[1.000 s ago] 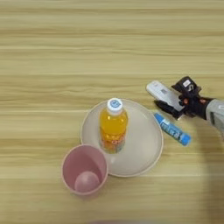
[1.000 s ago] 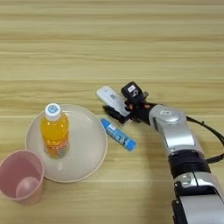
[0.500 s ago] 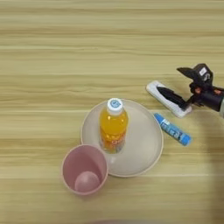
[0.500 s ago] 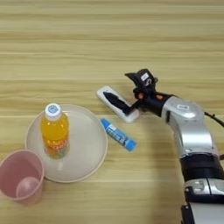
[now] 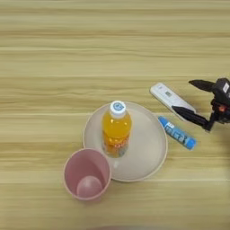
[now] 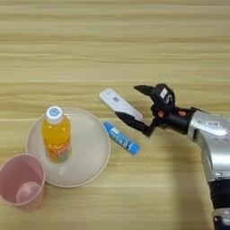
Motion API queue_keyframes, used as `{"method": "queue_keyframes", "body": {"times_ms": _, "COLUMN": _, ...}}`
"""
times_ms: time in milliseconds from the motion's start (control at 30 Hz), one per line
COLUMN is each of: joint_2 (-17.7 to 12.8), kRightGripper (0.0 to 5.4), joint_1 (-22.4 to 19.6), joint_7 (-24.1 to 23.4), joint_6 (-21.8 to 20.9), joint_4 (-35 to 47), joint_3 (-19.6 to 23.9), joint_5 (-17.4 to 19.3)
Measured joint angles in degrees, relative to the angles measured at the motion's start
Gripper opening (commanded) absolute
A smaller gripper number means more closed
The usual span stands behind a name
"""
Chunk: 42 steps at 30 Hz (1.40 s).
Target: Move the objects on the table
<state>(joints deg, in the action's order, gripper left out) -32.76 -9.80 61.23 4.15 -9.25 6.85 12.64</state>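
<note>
Centrally placed: a round beige plate (image 5: pixel 148 152), taken here as the landmark. Upright on its left half, an orange-juice bottle (image 5: pixel 116 130) with white cap on, juice nearly to the neck. Nothing else on the plate. Touching or just overlapping the plate's lower-left rim, a pink cup (image 5: pixel 87 174), upright, mouth up, with no contents visible inside.

Just off the plate's right rim, lying flat on the table (image 5: pixel 54 67), a blue labelled tube (image 6: pixel 121 138), slanting down and to the right, close to the rim, contact not discernible. Above and right of the plate, a flat white oblong device (image 6: pixel 119 104), also slanted, its near end close to the plate's upper right edge, apart from the tube.

Further right of the plate, the right gripper (image 6: pixel 131 104), black fingers spread wide and gripping nothing: one finger (image 6: pixel 144 89) raised above the device's far end, the other (image 6: pixel 134 123) low, in the gap between device and tube, its tip overlapping the device's right end in both views. Behind it, the silver forearm (image 6: pixel 211 134) running off toward the lower right corner.

Broad bare wood above the plate and to its left; a narrower strip below the plate and cup.
</note>
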Motion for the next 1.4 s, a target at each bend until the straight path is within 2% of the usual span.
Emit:
{"method": "queue_keyframes", "body": {"times_ms": 433, "joint_2": -3.18, "kRightGripper": 5.38, "joint_1": 6.09, "joint_7": 4.26, "joint_6": -0.06, "joint_4": 4.57, "joint_3": -0.27, "joint_5": -0.17}}
{"method": "queue_keyframes", "body": {"times_ms": 700, "joint_2": -4.78, "kRightGripper": 5.38, "joint_1": 8.18, "joint_7": 5.64, "joint_6": -0.98, "joint_4": 4.73, "joint_3": -2.12, "joint_5": -2.05}}
{"method": "queue_keyframes", "body": {"times_ms": 933, "joint_2": -5.27, "kRightGripper": 5.38, "joint_1": 8.62, "joint_7": 6.39, "joint_6": -1.05, "joint_4": 4.73, "joint_3": -3.25, "joint_5": -2.66}}
{"method": "queue_keyframes", "body": {"times_ms": 1400, "joint_2": -5.48, "kRightGripper": 5.38, "joint_1": 8.51, "joint_7": 5.49, "joint_6": -1.32, "joint_4": 3.05, "joint_3": -7.41, "joint_5": -7.89}}
